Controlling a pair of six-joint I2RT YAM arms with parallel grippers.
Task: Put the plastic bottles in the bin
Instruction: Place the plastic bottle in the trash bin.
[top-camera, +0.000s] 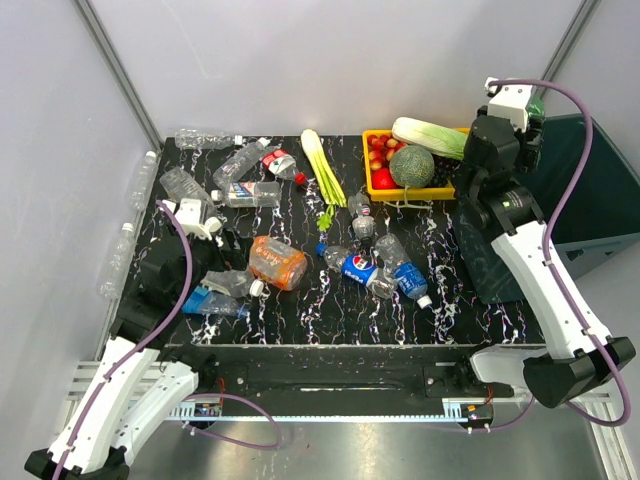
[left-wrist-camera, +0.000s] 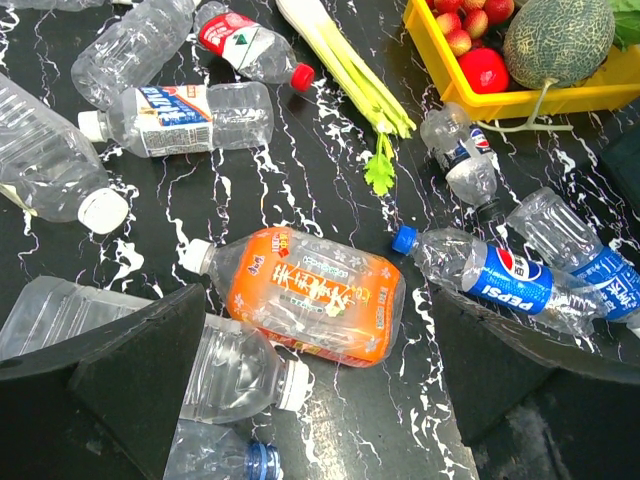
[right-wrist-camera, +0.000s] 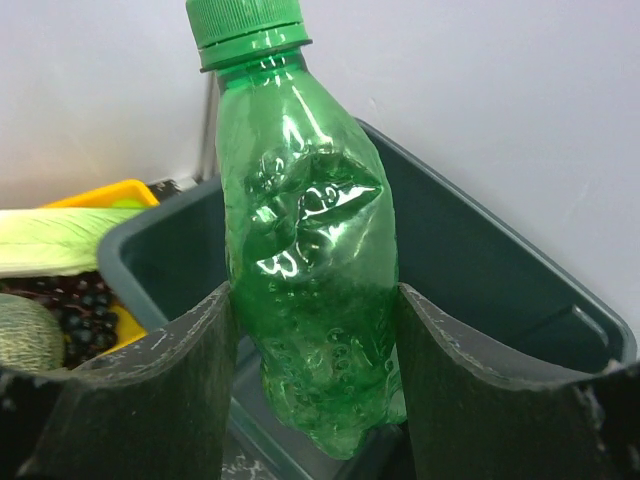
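Right wrist view: right gripper (right-wrist-camera: 315, 305) grasps a green bottle (right-wrist-camera: 300, 200) above the bin (right-wrist-camera: 480, 260); left gripper (left-wrist-camera: 315, 315), released, hangs over an orange bottle (left-wrist-camera: 320, 285)

We note green bottle (right-wrist-camera: 310, 250); dark teal-grey bin (right-wrist-camera: 480, 270); orange bottle (left-wrist-camera: 315, 295); blue-labelled Pepsi bottle (left-wrist-camera: 500, 280); yellow tray (left-wrist-camera: 590, 97); pale green celery (left-wrist-camera: 345, 65); black table (left-wrist-camera: 300, 190), white marbling.
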